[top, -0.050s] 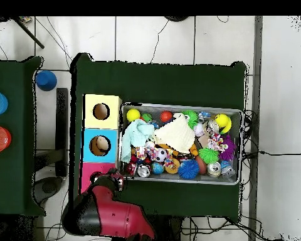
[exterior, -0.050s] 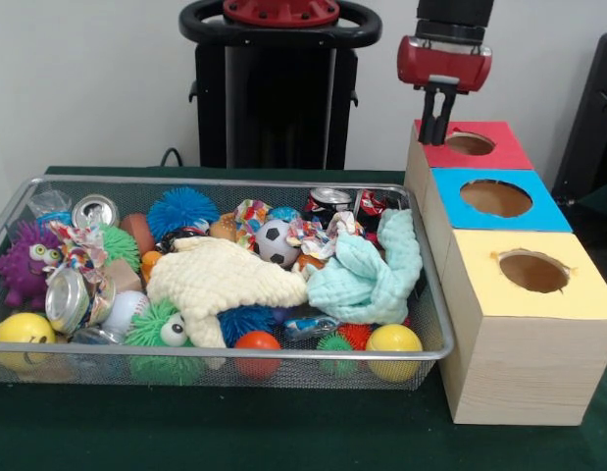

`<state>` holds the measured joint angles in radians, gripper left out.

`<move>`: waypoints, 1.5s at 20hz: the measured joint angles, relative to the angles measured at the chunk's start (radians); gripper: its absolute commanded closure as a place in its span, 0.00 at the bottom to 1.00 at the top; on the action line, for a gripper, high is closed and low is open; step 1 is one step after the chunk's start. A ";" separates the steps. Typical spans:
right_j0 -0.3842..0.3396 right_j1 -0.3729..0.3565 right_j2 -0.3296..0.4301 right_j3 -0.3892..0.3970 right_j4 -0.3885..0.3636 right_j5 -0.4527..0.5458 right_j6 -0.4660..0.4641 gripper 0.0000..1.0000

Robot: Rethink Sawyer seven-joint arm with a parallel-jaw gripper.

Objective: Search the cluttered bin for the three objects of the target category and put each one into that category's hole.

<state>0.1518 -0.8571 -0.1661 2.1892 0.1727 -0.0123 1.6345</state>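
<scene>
Front and overhead views of the sorting station. The gripper [exterior, -0.050s: 436, 128] hung over the near-left rim of the red box [exterior, -0.050s: 499, 147], just beside its hole [exterior, -0.050s: 470, 143], with its dark fingers drawn close together and nothing visible between them; whether a small item was pinched there could not be told. To the near side of the red box stood the blue box [exterior, -0.050s: 538, 211] and then the yellow box [exterior, -0.050s: 578, 294], each with a round hole in its top. The wire bin [exterior, -0.050s: 435, 324] lay to the left of the boxes, touching or nearly touching them, and was crowded: a cream cloth [exterior, -0.050s: 225, 275] and a mint cloth [exterior, -0.050s: 367, 275] were draped over the middle, with crushed cans at the far rim and far left [exterior, -0.050s: 95, 209], a soccer ball [exterior, -0.050s: 277, 241], spiky rubber balls [exterior, -0.050s: 182, 209] and smooth yellow balls [exterior, -0.050s: 393, 340] around them. Which category was the target was not shown, so the remaining targets could only be placed somewhere within the bin. Judged risks: the two cloths may hide targets beneath them, so a search could miss one; a descent into tightly packed items could snag a cloth and drag neighbours out; and a release off-centre over the red rim could let an object bounce to the table
</scene>
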 measured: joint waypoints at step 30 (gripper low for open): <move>-0.148 -0.235 0.029 0.014 -0.032 0.252 0.000 0.00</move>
<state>0.0042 -1.0924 -0.1368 2.2036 0.1410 0.2394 1.6345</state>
